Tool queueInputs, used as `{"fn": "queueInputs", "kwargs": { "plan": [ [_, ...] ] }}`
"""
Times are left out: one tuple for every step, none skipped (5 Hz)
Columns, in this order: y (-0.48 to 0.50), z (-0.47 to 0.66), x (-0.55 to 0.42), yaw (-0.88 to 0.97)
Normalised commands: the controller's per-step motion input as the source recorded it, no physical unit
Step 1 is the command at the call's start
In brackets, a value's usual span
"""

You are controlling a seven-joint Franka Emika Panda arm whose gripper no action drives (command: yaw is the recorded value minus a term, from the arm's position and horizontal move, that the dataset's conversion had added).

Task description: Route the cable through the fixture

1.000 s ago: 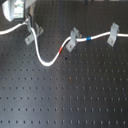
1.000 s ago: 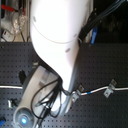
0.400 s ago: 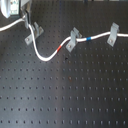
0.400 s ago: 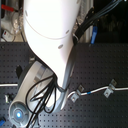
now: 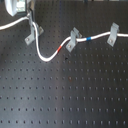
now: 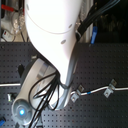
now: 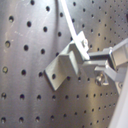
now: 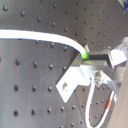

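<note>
The white cable (image 5: 41, 51) runs from the first exterior view's left edge up to my gripper (image 5: 29, 18), then loops down past a silver clip fixture (image 5: 31, 34). Its red band (image 5: 61, 48) lies just before the middle clip (image 5: 74, 38) and its blue band (image 5: 87, 38) just after it. The cable runs on past the right clip (image 5: 114, 33). My gripper seems shut on the cable right above the left clip. The first wrist view shows the fingers (image 7: 98, 65) against the clip (image 7: 62, 67). The second wrist view shows the cable (image 8: 40, 36) meeting the clip (image 8: 75, 77).
All of this sits on a black perforated breadboard (image 5: 70, 95). In the second exterior view my white arm (image 6: 52, 45) with its black hoses fills the middle and hides the gripper. Two clips (image 6: 76, 96) (image 6: 111, 90) with the cable (image 6: 93, 92) show at the second exterior view's right.
My gripper has shifted toward the first exterior view's top with the cable, so the cable's left stretch now slants up more. The arm has shifted slightly toward the top of the second exterior view.
</note>
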Motion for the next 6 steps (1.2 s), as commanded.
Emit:
{"fn": "queueInputs", "kwargs": {
  "plan": [
    [-0.277, -0.15, -0.041, 0.00],
    [-0.147, -0.03, -0.157, 0.00],
    [0.090, 0.01, -0.204, 0.00],
    [0.142, 0.00, -0.210, 0.00],
    [0.045, 0.00, -0.145, -0.03],
    [-0.069, 0.00, -0.055, -0.10]
  ]
}}
